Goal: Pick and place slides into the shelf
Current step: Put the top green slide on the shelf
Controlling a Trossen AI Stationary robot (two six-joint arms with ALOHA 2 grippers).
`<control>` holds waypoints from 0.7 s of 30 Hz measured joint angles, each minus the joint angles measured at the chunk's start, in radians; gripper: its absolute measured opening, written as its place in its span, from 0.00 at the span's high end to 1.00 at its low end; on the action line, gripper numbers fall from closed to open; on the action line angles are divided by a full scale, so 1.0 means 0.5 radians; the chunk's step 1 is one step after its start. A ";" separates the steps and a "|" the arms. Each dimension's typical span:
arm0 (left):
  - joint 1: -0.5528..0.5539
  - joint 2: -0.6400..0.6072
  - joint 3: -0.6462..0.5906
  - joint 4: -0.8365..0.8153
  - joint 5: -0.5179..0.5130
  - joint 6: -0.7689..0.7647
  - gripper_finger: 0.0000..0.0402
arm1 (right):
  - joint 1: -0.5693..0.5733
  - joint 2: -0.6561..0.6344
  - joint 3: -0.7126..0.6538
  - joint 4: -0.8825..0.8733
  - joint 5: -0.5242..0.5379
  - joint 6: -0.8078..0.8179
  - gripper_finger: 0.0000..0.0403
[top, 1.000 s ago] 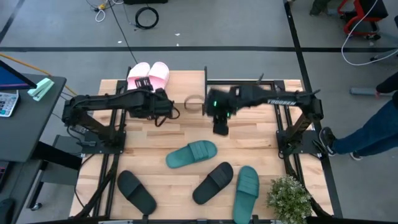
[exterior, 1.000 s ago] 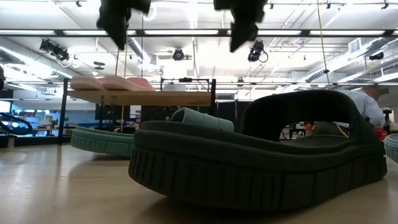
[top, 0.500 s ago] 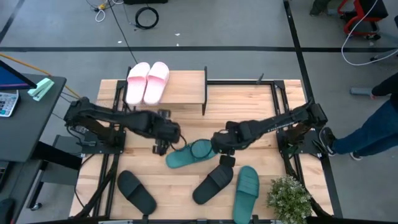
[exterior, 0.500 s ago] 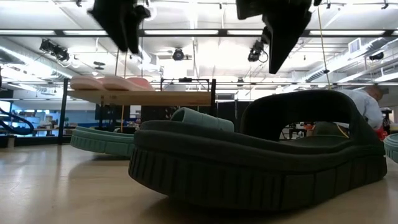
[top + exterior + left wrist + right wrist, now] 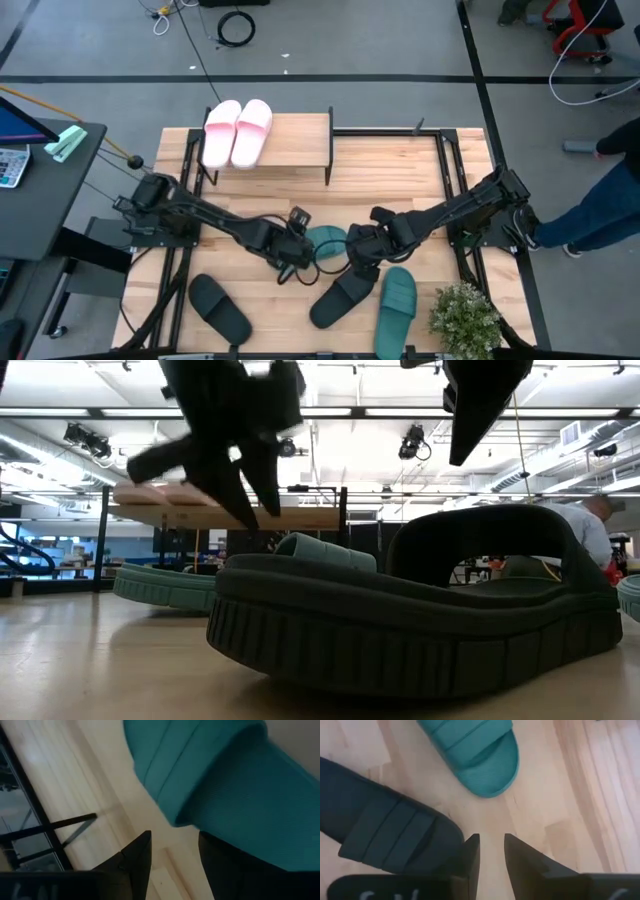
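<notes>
Slides lay scattered across the wooden tabletop, seen from above. The pale pink pair sat side by side on the shelf, at its left end, near the table's far edge. One teal slide lay near the middle of the table, and the left gripper was low at its left end, fingers spread, with the teal foam filling the space just ahead of them; no grip showed. The right gripper hung just to the right of that same teal slide, above the far end of a black slide, its fingers parted by a narrow gap and pinching nothing, pointing down at bare wood between the two. A second teal slide lay near the front edge, beside a small potted plant at the front right corner. Another black slide rested near the front left corner.
</notes>
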 joint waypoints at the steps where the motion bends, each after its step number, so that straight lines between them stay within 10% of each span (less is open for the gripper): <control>1: 0.002 0.037 0.000 0.010 -0.006 -0.003 0.58 | 0.007 0.000 0.000 0.000 0.000 0.002 0.76; 21: -0.096 0.291 -0.002 0.002 -0.428 -0.207 0.60 | 0.012 -0.002 0.000 0.000 -0.003 -0.022 0.76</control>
